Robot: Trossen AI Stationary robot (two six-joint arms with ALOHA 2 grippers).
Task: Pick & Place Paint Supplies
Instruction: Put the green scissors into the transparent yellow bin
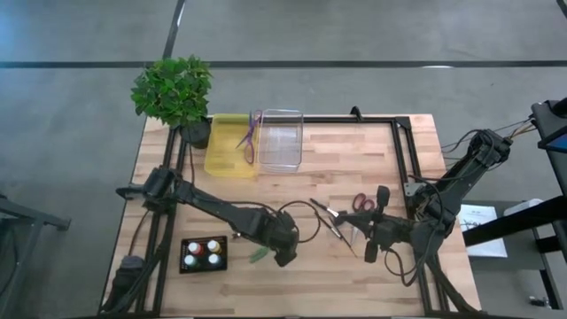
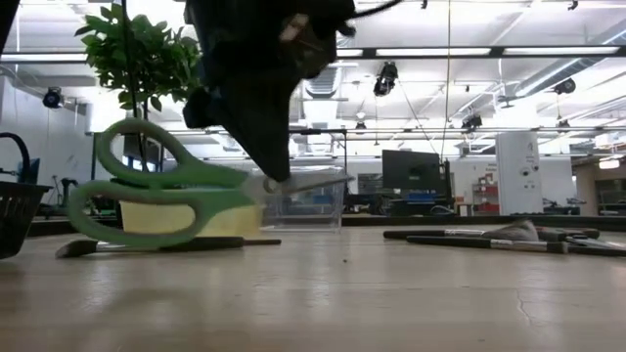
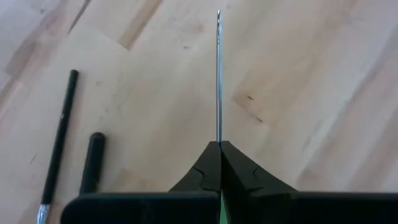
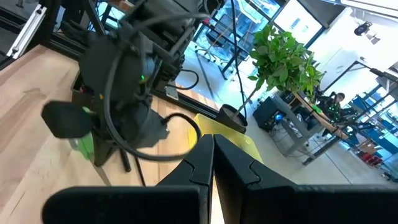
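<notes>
Left gripper clamps tight on the green-handled scissors, blade edge-on between its fingers, held just above the wooden table. Two dark-handled paintbrushes lie alongside. Right gripper is clenched on nothing, hovering by the red scissors.

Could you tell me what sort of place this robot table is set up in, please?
Probably a large open lab or workshop: exposed ceiling light strips, a dark monitor and benches beyond the wooden table, and a bare grey concrete floor around it.
</notes>
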